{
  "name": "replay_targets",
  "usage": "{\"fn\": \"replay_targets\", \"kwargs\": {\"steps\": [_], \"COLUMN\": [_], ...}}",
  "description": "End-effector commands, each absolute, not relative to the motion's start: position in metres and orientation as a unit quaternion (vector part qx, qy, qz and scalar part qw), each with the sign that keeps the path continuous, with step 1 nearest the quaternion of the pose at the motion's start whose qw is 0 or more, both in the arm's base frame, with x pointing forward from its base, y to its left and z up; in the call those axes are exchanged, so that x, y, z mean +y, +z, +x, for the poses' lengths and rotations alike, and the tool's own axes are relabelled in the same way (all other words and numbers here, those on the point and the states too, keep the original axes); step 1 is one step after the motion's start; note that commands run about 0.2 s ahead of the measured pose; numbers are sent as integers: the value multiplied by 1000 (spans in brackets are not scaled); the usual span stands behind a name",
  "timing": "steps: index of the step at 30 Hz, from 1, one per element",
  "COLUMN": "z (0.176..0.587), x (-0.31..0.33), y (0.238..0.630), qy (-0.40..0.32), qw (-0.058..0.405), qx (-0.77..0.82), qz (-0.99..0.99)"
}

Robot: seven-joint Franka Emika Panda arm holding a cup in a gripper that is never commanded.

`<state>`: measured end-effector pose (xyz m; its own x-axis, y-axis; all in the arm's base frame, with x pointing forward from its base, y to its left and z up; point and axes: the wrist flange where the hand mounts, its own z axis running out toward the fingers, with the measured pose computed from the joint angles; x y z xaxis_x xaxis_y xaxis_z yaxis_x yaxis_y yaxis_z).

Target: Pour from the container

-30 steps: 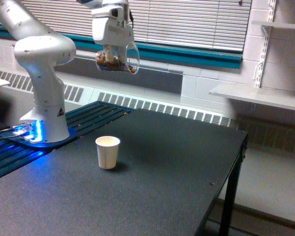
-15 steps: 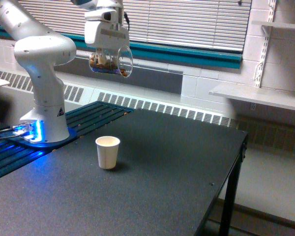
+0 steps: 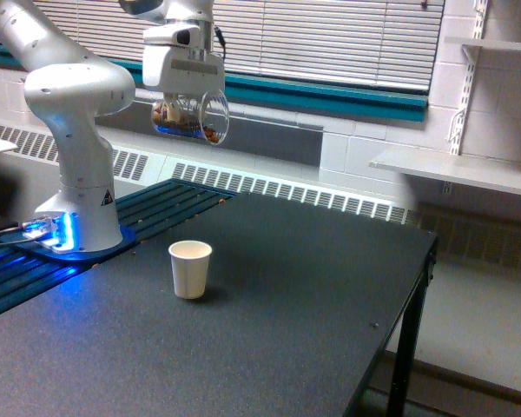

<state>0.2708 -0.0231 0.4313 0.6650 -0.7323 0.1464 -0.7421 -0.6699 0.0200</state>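
While the arm hangs high at the back, the scene from near to far reads so:

Table: a dark, speckled top (image 3: 269,347) fills the front of the exterior view; one black leg shows at the exterior view's right.

Paper cup: an opaque white paper cup (image 3: 190,268) stands upright on the table, open mouth up, alone, toward the exterior view's left.

Robot base: the white base of the arm (image 3: 80,156) stands behind the cup at the exterior view's left, on a dark slatted surface, with a blue light at its foot.

Gripper: the gripper (image 3: 187,109) points almost sideways, well above the table and higher than the paper cup; its fingers are closed around the container.

Container: the clear plastic cup (image 3: 191,118) lies tilted almost on its side in the gripper, its mouth toward the exterior view's right. Brown pieces rest against its lower wall. It is well apart from the paper cup, up and a little behind it.

Background: a radiator grille (image 3: 286,191), a teal band and window blinds; a white shelf (image 3: 456,169) at the exterior view's right.
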Motion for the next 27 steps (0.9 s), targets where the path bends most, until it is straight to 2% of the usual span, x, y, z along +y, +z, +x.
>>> {"fn": "replay_targets", "kwargs": {"steps": [1,27], "z": [269,260], "x": [-28,-44], "y": [427,405], "qy": [52,19], "qw": [39,33], "qx": [-407,-415], "qz": [911,909]}}
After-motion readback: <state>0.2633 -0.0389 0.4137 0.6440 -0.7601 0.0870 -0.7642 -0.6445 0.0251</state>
